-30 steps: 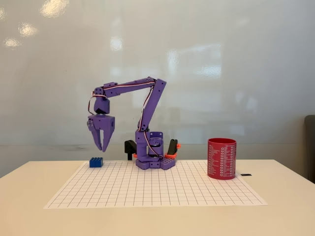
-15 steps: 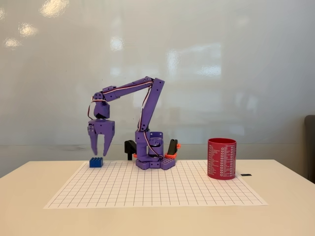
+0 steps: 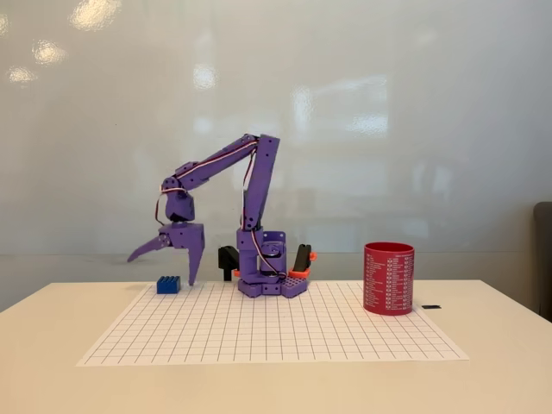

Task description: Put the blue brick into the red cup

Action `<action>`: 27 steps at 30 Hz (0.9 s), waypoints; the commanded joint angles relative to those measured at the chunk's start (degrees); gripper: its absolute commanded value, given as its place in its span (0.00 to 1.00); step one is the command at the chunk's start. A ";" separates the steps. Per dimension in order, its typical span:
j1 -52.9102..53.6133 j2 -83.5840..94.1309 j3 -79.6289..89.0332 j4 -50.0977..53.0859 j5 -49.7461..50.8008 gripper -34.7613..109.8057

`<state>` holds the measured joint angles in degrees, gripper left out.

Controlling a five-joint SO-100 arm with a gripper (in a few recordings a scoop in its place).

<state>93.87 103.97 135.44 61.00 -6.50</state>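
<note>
A small blue brick with studs on top rests on the white grid mat near its far left corner. The purple arm's gripper hangs just above the brick and is open wide: one finger sticks out to the left, the other points straight down just right of the brick. Nothing is between the fingers. The red cup, with rows of white print on its side, stands upright on the mat's right part, well away from the gripper.
The arm's purple base sits at the mat's far edge in the middle, with black and orange parts beside it. A small dark object lies on the table right of the cup. A glossy white wall stands behind.
The gripper has come down toward the brick and its jaws have spread wide, the left finger swinging out to the left. Brick and cup have not moved.
</note>
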 commanded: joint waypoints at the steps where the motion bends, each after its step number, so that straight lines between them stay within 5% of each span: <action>1: -0.18 0.18 -0.26 -0.97 -0.79 0.67; 4: -1.05 0.00 0.09 -1.41 -2.20 0.51; 6: -2.02 -0.18 0.18 -1.32 -5.27 0.24; 21: -2.81 0.00 -1.58 -1.05 -2.46 0.24; 27: -5.27 2.99 -21.53 5.01 3.69 0.24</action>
<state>89.30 102.83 128.41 61.44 -4.83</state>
